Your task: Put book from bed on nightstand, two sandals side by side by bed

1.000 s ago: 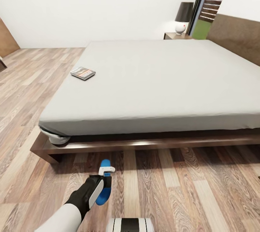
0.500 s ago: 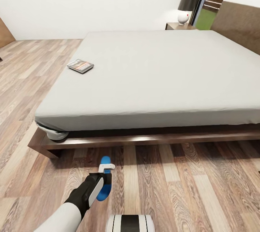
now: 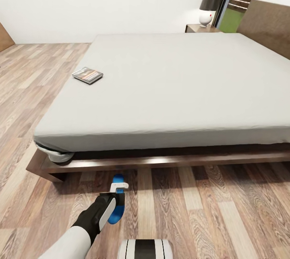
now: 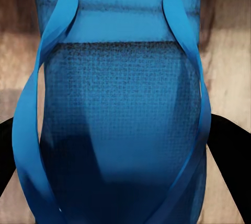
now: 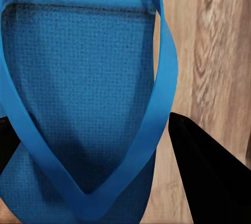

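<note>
A blue sandal [image 3: 116, 206] is sitting in the left gripper [image 3: 117, 200] at the lower centre of the head view, above the wood-plank floor [image 3: 209, 214] and just in front of the bed frame. In the left wrist view the sandal [image 4: 117, 119] is lying between the two dark fingers [image 4: 230, 156], which are standing wide apart at its edges, and the claw is gripping it. In the right wrist view a second blue sandal [image 5: 78, 104] is filling the space between the dark fingers [image 5: 206, 172] of the right gripper [image 5: 99, 172], and they are also pressing on its sides over the same wooden planks.

The book [image 3: 87, 75] is resting on the grey mattress of the bed [image 3: 169, 85], in the upper left of the frame, near the mattress edge. A nightstand [image 3: 201, 28] is standing in the upper right, beyond the bed's far side, and is carrying a white lamp [image 3: 209, 3] with a dark shade. Beside it a dark-framed window [image 3: 235, 1] is showing slats and green. The wall behind is white.
</note>
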### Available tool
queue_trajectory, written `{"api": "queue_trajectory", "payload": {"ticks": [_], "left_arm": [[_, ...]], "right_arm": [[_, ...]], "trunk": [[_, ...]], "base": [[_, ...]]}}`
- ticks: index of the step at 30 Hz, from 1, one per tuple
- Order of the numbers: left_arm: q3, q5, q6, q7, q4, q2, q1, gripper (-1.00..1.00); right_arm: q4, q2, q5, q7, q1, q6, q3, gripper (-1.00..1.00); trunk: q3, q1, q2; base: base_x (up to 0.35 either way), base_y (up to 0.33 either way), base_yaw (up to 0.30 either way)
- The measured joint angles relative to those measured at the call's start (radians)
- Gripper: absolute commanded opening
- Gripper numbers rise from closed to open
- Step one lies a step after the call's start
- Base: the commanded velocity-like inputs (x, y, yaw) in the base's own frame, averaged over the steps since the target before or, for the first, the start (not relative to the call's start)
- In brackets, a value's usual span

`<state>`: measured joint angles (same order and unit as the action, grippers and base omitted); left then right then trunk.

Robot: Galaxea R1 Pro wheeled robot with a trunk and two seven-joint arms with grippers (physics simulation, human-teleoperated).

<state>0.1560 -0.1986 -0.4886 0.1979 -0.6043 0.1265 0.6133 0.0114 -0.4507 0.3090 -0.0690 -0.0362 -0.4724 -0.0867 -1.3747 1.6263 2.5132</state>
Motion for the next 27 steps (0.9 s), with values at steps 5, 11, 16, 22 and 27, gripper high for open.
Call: {"api": "queue_trajectory", "payload": {"ticks": [5,11,16,22,27], "left_arm": [[0.0,0.0,0.0,0.0,0.0,0.0,0.0,-1.0],[0.0,0.0,0.011,0.0,0.0,0.0,0.0,-1.0],[0.0,-0.002,0.086,-0.002,0.002,0.0,-0.001,-1.0],[0.001,-0.003,0.148,-0.002,0.014,0.0,-0.003,-1.0],[0.003,-0.003,0.149,-0.002,0.014,0.0,-0.003,-1.0]], "right_arm": [[0.0,0.001,0.001,-0.002,0.0,0.001,0.001,-1.0],[-0.001,0.0,0.001,-0.003,0.0,0.0,0.002,-1.0],[0.001,0.0,0.002,-0.003,0.0,-0.003,0.002,-1.0],[0.001,-0.002,0.001,-0.005,0.0,-0.006,0.002,-1.0],[0.001,-0.002,0.001,-0.005,0.0,-0.006,0.002,-1.0]], "trunk": [[-0.019,0.002,0.001],[-0.043,0.005,0.003],[-0.062,0.007,0.004],[-0.085,0.01,0.005],[-0.104,0.012,0.006]], "base": [[0.0,0.0,0.0],[0.0,0.0,0.0],[0.0,0.0,0.0],[0.0,0.0,0.0],[0.0,0.0,0.0]]}}
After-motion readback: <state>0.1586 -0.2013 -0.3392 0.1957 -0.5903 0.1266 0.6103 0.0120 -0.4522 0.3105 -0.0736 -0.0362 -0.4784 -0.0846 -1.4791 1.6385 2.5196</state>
